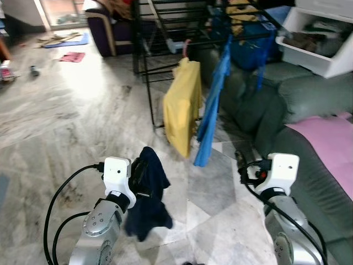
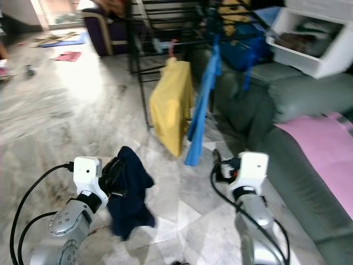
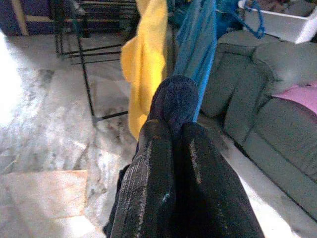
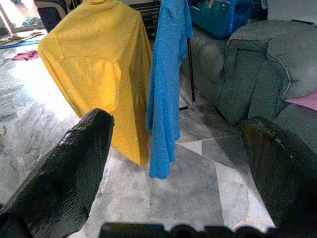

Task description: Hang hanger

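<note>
A dark navy garment [image 1: 153, 194] hangs limp from my left gripper [image 1: 141, 178], low in front of me above the marble floor. In the left wrist view the two fingers [image 3: 153, 168] are pressed together with the navy cloth [image 3: 176, 99] bunched at their tips. My right gripper [image 1: 241, 163] is held out open and empty, pointing at the clothes rack [image 1: 165, 33]. From that black rack hang a yellow shirt [image 1: 182, 107] on a pink hanger hook [image 1: 186, 48] and a blue garment [image 1: 213, 110]. I cannot make out a hanger in the navy garment.
A grey-green sofa [image 1: 298, 99] runs along the right, with a pink cloth [image 1: 331, 138] on its seat and a white bin [image 1: 320, 38] on its back. A dark armchair [image 1: 110, 27] stands far left. Loose clothes [image 1: 71, 56] lie on the floor.
</note>
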Controlling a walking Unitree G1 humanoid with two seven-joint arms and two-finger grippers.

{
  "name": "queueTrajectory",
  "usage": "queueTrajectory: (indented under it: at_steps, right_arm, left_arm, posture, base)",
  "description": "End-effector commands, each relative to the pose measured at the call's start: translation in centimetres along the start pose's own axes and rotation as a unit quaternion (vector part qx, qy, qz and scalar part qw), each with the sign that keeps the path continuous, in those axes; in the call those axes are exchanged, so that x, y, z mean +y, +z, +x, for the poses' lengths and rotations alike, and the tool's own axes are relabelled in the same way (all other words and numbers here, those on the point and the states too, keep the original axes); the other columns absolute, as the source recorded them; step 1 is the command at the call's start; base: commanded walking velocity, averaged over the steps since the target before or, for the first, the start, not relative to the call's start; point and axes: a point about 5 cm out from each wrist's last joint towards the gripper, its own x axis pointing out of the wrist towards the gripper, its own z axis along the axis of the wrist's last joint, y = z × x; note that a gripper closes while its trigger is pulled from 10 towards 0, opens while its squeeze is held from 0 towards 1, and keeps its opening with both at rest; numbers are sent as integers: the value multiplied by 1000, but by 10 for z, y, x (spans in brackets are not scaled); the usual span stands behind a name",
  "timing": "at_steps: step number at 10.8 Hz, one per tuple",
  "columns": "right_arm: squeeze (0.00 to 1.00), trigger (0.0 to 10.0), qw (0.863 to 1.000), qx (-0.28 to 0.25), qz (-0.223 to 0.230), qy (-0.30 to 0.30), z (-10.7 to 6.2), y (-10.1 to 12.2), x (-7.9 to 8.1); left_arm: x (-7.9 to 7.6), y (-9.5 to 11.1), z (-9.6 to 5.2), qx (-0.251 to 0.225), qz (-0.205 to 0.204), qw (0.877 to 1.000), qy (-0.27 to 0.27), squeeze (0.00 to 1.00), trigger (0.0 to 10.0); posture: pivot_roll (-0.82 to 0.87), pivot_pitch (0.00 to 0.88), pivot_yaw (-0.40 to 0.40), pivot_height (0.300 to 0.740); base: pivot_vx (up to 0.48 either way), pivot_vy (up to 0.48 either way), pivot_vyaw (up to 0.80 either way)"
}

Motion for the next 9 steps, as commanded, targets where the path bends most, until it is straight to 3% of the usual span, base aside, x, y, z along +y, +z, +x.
queueTrajectory:
  at_steps: [1,5,9]
  right_arm:
    - [0,10000,1000,-5,-4,-6,0,2,-2]
    - [0,10000,1000,-9,-8,-9,6,4,-3]
    - [0,10000,1000,-13,-7,-7,7,4,-2]
  left_arm:
    - [-2,9,2,-19,6,1000,-12,0,10000]
    - [-7,10,5,-21,6,1000,-22,0,10000]
    - [-8,10,6,-21,6,999,-28,0,10000]
  posture:
    - [14,69,-35,740]
    - [14,66,-35,740]
    - [14,63,-32,740]
  base:
    - [0,0,-494]
    - [0,0,-266]
    - [244,0,-536]
